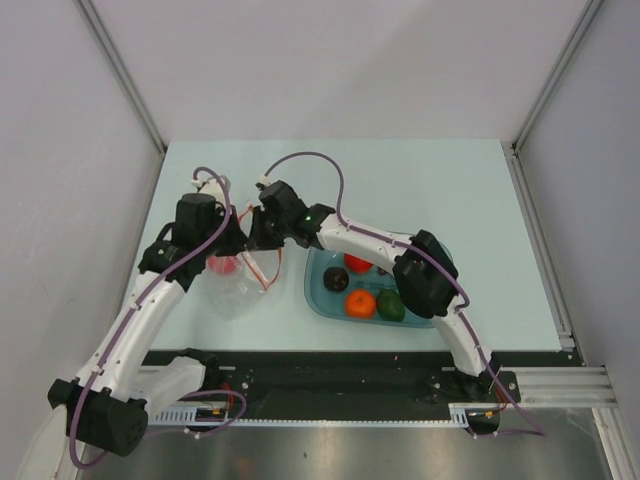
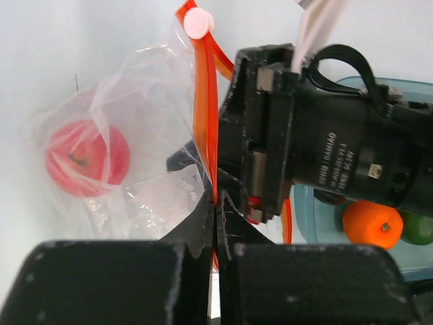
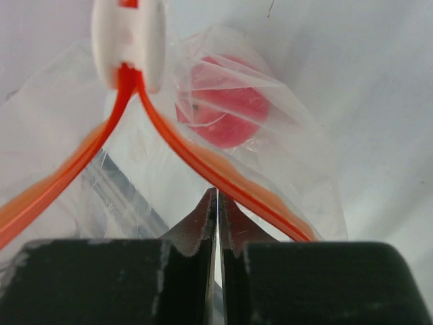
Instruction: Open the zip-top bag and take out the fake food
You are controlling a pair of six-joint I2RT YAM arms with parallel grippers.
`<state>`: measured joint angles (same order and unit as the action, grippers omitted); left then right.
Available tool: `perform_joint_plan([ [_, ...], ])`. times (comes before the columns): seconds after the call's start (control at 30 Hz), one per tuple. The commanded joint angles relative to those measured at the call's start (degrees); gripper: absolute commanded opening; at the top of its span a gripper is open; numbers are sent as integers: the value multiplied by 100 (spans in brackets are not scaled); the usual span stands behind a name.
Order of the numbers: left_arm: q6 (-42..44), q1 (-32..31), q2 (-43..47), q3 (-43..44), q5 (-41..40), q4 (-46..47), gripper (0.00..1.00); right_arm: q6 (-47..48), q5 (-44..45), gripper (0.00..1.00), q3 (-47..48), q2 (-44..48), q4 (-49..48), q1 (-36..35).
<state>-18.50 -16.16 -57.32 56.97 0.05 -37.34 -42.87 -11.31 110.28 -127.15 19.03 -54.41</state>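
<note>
The clear zip-top bag [image 1: 236,292] hangs between my two grippers, its orange-red zip strip [image 3: 223,177] parted below a white slider [image 3: 128,42]. One red round fruit [image 1: 224,265] lies inside it and also shows in the left wrist view [image 2: 86,159] and the right wrist view [image 3: 223,112]. My left gripper [image 2: 215,200] is shut on one side of the strip [image 2: 205,108]. My right gripper [image 3: 217,194] is shut on the bag's film at the other side of the mouth. In the top view the left gripper [image 1: 236,240] and right gripper [image 1: 257,232] are close together above the bag.
The teal tub [image 1: 318,300] stands right of the bag. It holds a red fruit [image 1: 358,263], a dark one [image 1: 336,280], an orange [image 1: 361,303] and a green one [image 1: 392,306]. The right arm crosses over the tub. Grey walls enclose the table.
</note>
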Motion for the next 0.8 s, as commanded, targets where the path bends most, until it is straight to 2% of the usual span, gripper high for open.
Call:
perform_joint_plan([
  [0.0, -136, 8, 160, -89, 293, 254, 0, -256, -178, 7, 389, -195, -505, -34],
  [0.17, 4, 8, 169, -151, 232, 227, 0, -862, -328, 8, 381, -117, -479, -52],
  [0.37, 31, 8, 160, -134, 337, 298, 0, -1373, -750, 13, 206, -213, -979, -70],
  [0.5, 13, 8, 63, 16, 434, 280, 0, -1364, -1057, 15, -129, -319, -1470, -43],
  [0.63, -22, -1, -25, 86, 775, 350, 0, -1285, -1355, 24, -507, -406, -2094, 1],
  [0.77, -31, -27, -86, 121, 1250, 429, 0, -934, -1584, 31, -551, -565, -2245, 45],
])
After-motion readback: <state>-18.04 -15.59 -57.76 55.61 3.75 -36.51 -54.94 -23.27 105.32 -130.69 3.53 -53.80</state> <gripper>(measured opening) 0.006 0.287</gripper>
